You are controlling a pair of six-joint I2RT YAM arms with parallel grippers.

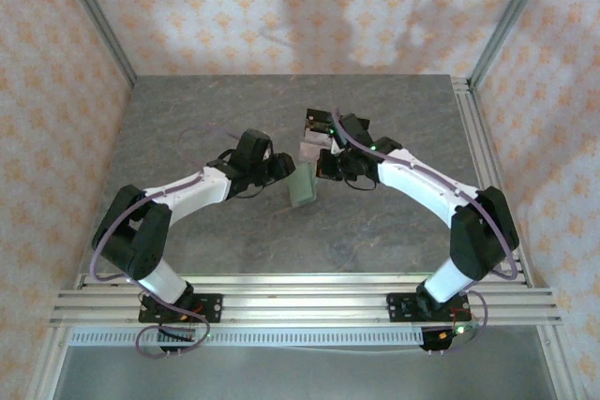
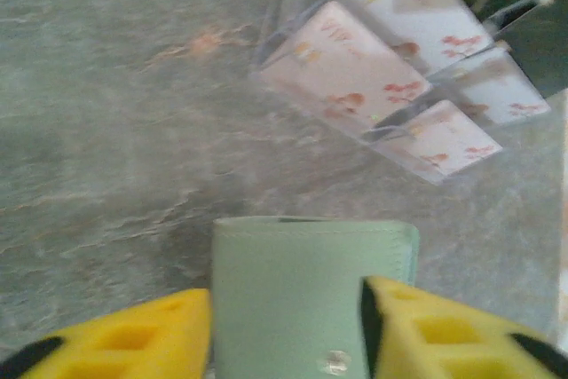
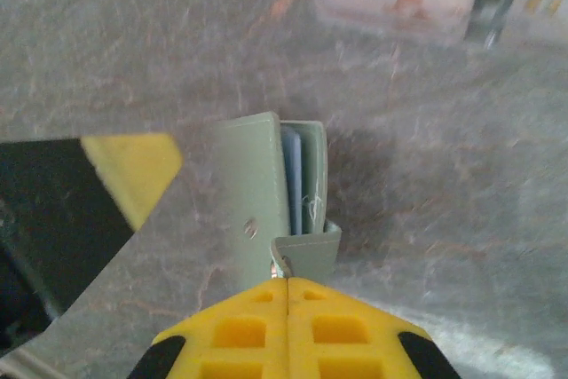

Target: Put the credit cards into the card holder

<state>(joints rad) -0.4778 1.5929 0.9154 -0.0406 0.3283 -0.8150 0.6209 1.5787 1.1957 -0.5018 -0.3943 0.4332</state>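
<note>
- Now my right gripper is pressed together, empty and short of the tab of the card holder.
- My left gripper is about half open, above it.
- The credit cards sit in a clear stand close by.

The card holder is sitting near the middle of the worktop. Just behind it, toward the far edge, the clear stand is holding the credit cards. The left pincer is reaching over the card holder from the left edge's side, and the right pincer is shut and empty above it on the right.
</note>
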